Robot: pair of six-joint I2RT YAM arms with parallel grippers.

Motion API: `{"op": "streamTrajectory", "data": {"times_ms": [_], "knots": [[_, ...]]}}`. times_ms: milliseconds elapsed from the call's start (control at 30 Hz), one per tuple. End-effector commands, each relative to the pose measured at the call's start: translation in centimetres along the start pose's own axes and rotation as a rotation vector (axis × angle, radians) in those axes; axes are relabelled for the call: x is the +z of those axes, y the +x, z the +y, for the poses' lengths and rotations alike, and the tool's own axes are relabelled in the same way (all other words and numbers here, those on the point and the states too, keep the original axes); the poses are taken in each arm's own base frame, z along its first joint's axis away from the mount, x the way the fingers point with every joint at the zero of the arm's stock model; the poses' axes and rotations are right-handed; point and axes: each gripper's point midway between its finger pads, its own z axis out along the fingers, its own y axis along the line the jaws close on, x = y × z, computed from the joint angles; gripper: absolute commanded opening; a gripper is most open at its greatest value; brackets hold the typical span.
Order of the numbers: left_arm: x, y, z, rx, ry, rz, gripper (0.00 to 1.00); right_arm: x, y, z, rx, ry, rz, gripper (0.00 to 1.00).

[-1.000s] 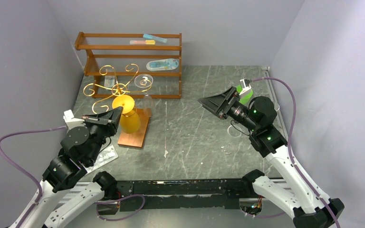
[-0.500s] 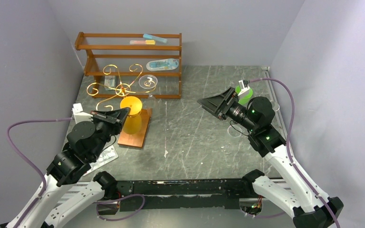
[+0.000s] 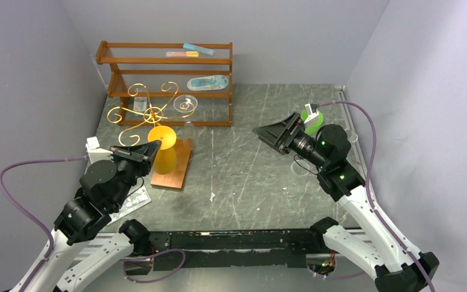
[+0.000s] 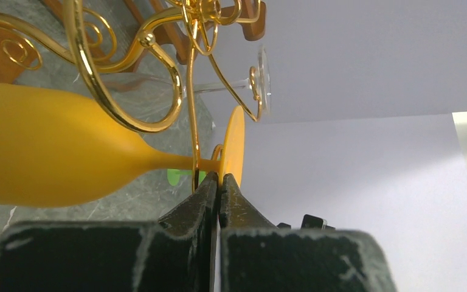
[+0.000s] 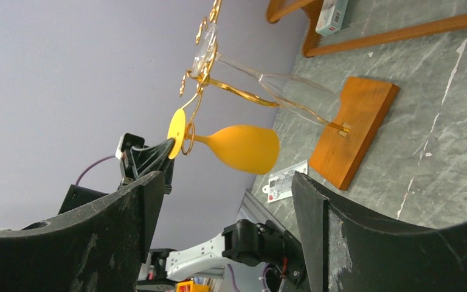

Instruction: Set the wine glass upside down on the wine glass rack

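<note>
left hand (image 4: 219, 179) closed at wine glass (image 4: 48, 146) foot — glass inverted on rack (image 3: 179, 173), 5 o'clock | right hand (image 3: 261, 131) wide, empty

readable text: none | printed card (image 3: 136, 196): print too small | blue packet (image 3: 208, 82): print too blurred

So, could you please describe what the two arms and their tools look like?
The left arm and right arm have white lower segments, black joints and a purple cable each. The left tool and right tool are black, with wedge-shaped fingers. Green lights dot the right arm.
</note>
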Motion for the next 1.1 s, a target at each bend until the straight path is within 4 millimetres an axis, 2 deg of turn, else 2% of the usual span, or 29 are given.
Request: {"op": "streamTrajectory", "data": {"times_ms": [0, 267, 600, 733, 933, 1067], "knots": [[-0.7, -0.5, 0.2, 0.008, -0.012, -0.001, 0.05, 0.1, 0.2, -0.4, 0.007, 0.003, 0.003, 0.8], [-1.6, -0.9, -0.6, 0.015, 0.047, 0.0, 0.05, 0.1, 0.2, -0.4, 0.009, 0.003, 0.005, 0.8], [-0.7, 1.4, -1.0, 0.053, 0.069, 0.092, 0.05, -0.1, 0.3, -0.6, 0.011, 0.005, -0.002, 0.8], [-0.7, 1.5, -1.8, 0.04, 0.119, 0.09, 0.05, -0.2, 0.4, -0.6, 0.011, 0.006, 0.0, 0.8], [-0.4, 1.5, -1.9, 0.046, 0.105, 0.088, 0.05, -0.3, 0.4, -0.6, 0.009, 0.008, -0.001, 0.8], [-0.3, 1.6, -1.8, 0.05, 0.088, 0.092, 0.14, -0.3, 0.4, -0.7, 0.009, 0.007, -0.001, 0.8]]}}
